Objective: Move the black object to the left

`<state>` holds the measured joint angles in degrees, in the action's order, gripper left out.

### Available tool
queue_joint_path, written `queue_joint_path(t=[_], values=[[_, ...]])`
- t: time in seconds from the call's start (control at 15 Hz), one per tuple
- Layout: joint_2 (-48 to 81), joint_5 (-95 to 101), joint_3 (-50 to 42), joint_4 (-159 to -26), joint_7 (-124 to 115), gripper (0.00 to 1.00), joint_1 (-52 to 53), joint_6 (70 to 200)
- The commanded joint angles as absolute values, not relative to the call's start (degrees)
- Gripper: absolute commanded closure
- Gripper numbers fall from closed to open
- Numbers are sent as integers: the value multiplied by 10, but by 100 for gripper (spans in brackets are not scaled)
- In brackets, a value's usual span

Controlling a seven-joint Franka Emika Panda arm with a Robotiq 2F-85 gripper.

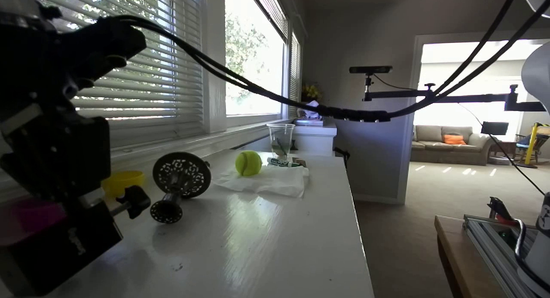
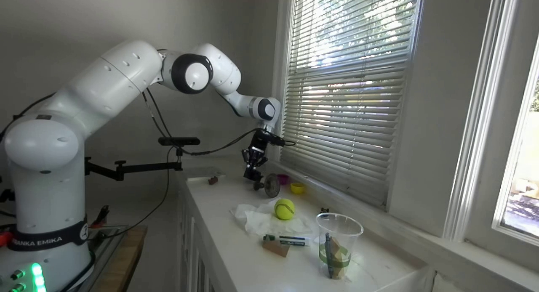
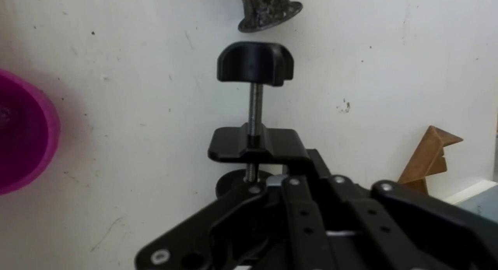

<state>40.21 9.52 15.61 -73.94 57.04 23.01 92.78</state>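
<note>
The black object (image 1: 64, 246) is a blocky clamp with a screw and a dark knob. It hangs tilted at the lower left in an exterior view, with my gripper (image 1: 92, 199) shut on it from above. Seen from the wrist view, the clamp's bracket and knob (image 3: 255, 63) stick out past the fingers, and the jaws stand close together around its body. Much of the gripped part is hidden behind the fingers (image 3: 305, 211). Whether its lower edge touches the white counter (image 1: 275, 246) I cannot tell.
Close to the knob stands a dark mesh-faced disc on a stand (image 1: 182, 175). A purple bowl (image 3: 27, 134) and a yellow bowl (image 2: 297, 188) sit by the window. Farther along are a tennis ball (image 2: 284, 209), a marker (image 2: 290, 240) and a clear cup (image 2: 339, 245). A brown piece (image 3: 424, 157) lies near the counter's edge.
</note>
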Motion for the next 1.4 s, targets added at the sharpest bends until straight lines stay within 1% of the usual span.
queue_joint_path(t=[0.0,0.07,0.27,0.33,0.53,0.6,0.73,1.2,1.27,1.33], values=[[421,110,164,-706,578,98,243,896],[407,99,164,-732,569,92,232,918],[408,100,165,-729,569,92,238,913],[405,95,158,-734,572,98,242,916],[403,95,157,-735,564,98,243,915],[401,95,158,-737,564,70,244,916],[397,95,159,-739,567,61,243,916],[354,96,156,-772,563,11,236,910],[344,96,154,-780,559,5,233,911],[336,96,152,-788,554,1,231,913]])
